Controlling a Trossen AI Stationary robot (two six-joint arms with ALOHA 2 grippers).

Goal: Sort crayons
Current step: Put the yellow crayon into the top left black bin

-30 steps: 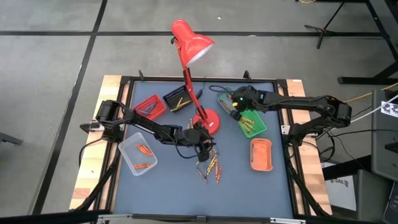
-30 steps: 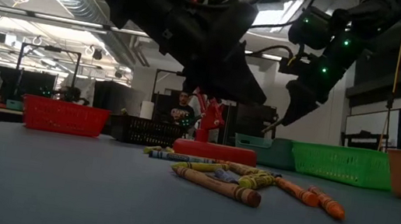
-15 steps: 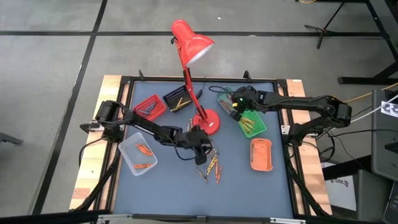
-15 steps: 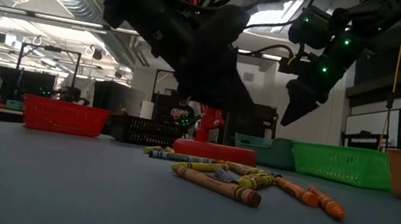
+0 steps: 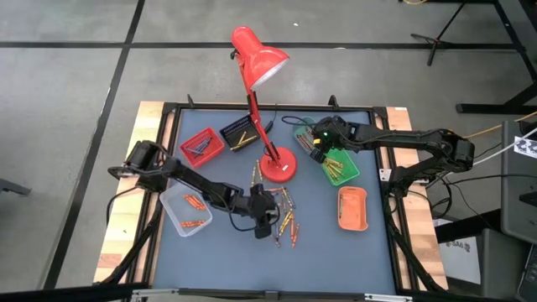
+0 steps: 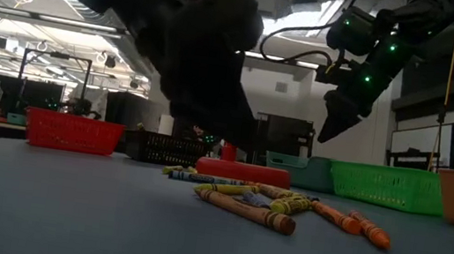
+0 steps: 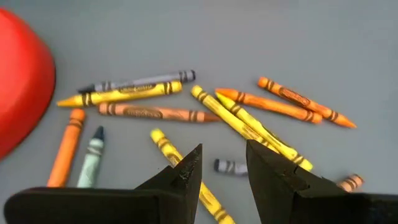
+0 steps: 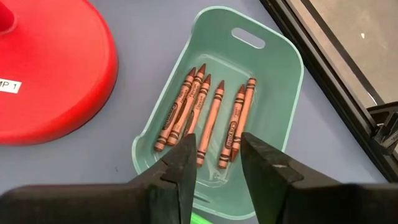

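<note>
right claw (image 8: 214, 163) spread, empty, over teal tray (image 8: 283, 56) holding brown crayons (image 8: 211, 118); left claw (image 7: 222, 173) spread.

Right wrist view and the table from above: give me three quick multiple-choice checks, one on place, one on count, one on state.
1. Where is the right hand?
A. Over the teal tray
B. Over the orange tray
C. Over the clear tray

2. How many brown crayons lie in the teal tray?
A. Two
B. Six
C. Twelve

3. What is the left hand doing?
A. Shut on a crayon
B. Open and empty above the loose crayons
C. Resting in the red tray

Answers:
1. A: the right wrist view looks past its fingers straight into the teal tray, beside the lamp base.
2. B: six brown sticks can be counted side by side there.
3. B: the left wrist view shows its fingers apart with nothing between them, and the scattered pile beyond.
</note>
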